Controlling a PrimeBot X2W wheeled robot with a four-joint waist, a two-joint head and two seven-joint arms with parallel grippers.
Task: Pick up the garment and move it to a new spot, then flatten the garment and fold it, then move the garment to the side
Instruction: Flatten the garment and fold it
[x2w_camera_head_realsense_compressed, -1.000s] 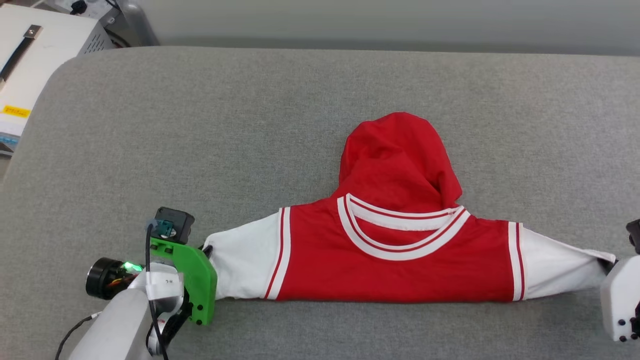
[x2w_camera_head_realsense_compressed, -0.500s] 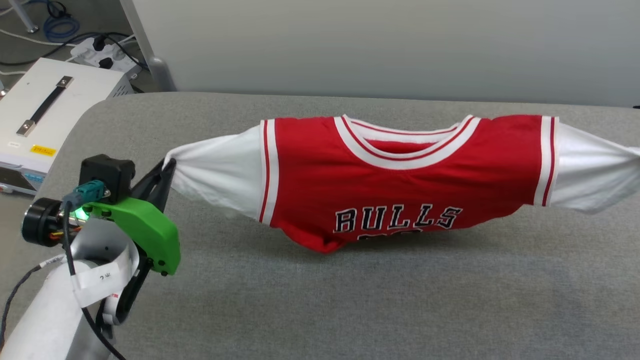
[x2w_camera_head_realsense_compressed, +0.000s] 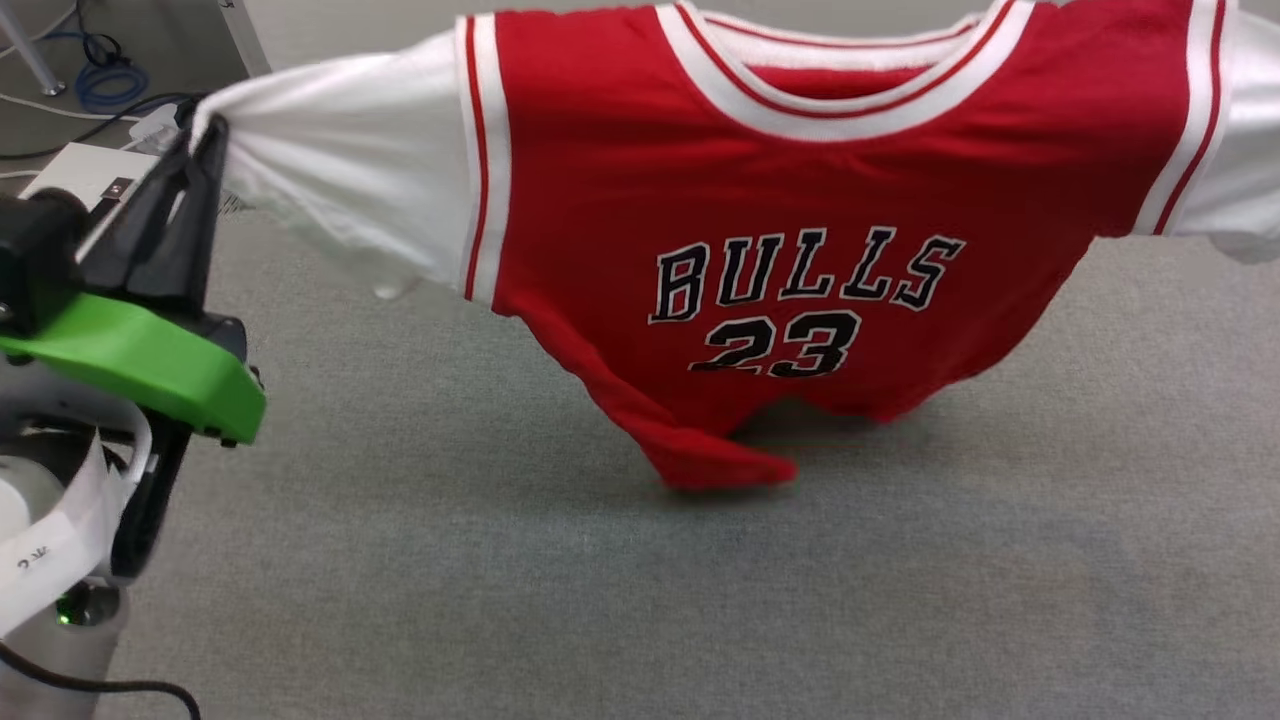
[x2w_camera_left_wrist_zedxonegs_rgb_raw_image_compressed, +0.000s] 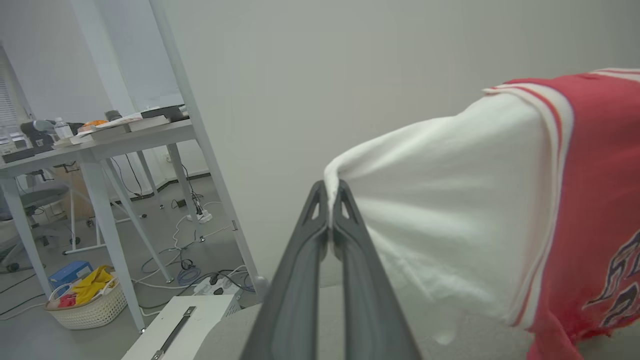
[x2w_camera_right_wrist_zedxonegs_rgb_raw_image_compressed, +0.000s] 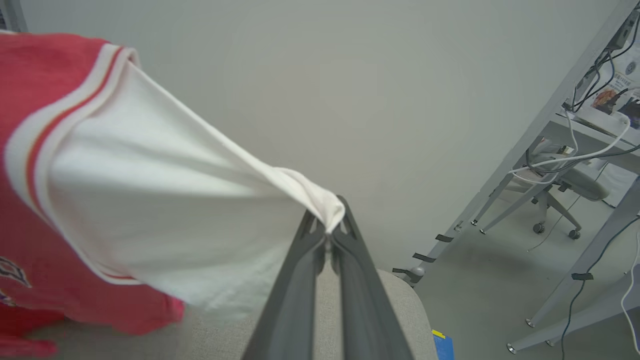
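Status as I read it from the remote station:

1. Garment. The red Bulls jersey (x2w_camera_head_realsense_compressed: 800, 190) hangs above the grey padded surface (x2w_camera_head_realsense_compressed: 450, 580), front side toward the head camera, stretched sideways between the two arms. The black, white-outlined lettering "BULLS" and the number 23 are legible across the chest. The red-and-white striped collar lies highest above the surface.

2. Left pincer (x2w_camera_left_wrist_zedxonegs_rgb_raw_image_compressed: 330, 189). Clenched on the cuff of the white sleeve on the robot's left, above the left end of the surface. The cloth is bunched between the two dark fingertips.

3. Right pincer (x2w_camera_right_wrist_zedxonegs_rgb_raw_image_compressed: 327, 227). Clenched on the cuff of the opposite white sleeve, above the right end of the surface. The fabric is drawn to a tight point at the tips.

4. Hem. The jersey body sags below the sleeves. Its lowest red fold reaches down to the surface and appears to rest on it. The remainder hangs clear and casts a shadow on the surface.

5. Surroundings. A white equipment case with a dark strap handle (x2w_camera_left_wrist_zedxonegs_rgb_raw_image_compressed: 175, 320) stands just beside the left end of the surface.
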